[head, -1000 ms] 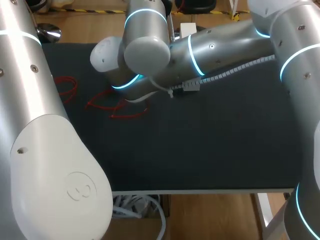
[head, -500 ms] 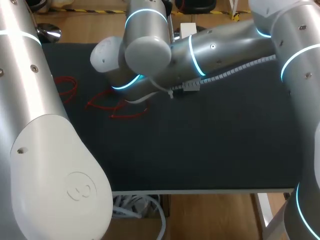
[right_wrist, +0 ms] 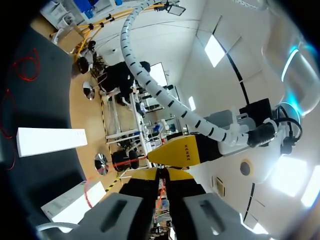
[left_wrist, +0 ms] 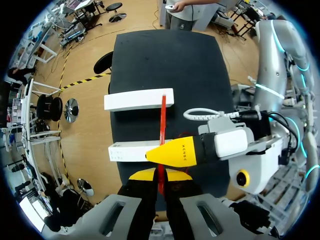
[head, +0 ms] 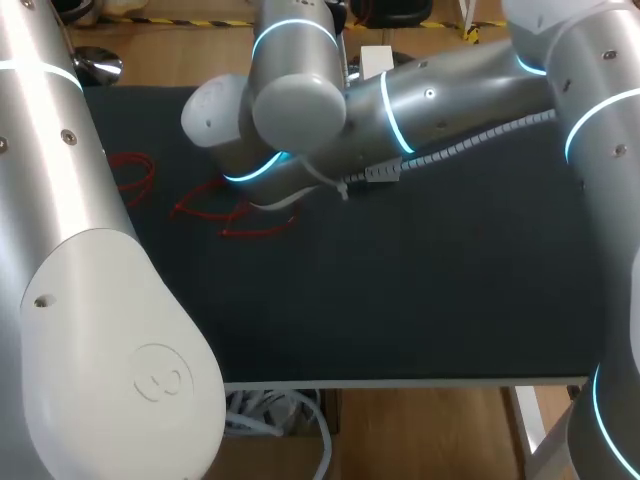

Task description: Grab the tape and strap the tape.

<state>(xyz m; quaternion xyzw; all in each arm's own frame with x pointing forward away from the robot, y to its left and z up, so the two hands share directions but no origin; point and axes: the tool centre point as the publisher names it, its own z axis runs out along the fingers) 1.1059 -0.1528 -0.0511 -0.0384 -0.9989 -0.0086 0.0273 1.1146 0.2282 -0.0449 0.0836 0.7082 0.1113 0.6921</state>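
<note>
- Your left claw is pinched nearly shut on the red tape, which runs straight ahead across the counter to the far white block.
- Your right claw appears clamped on the same strip, close beside the left, so the tips could knock together.
- An uneven pull could slip the thin tape out or drag a block.

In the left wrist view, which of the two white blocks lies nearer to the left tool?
The near block, just ahead of the left tool. The far block lies further along the red strap.
</note>
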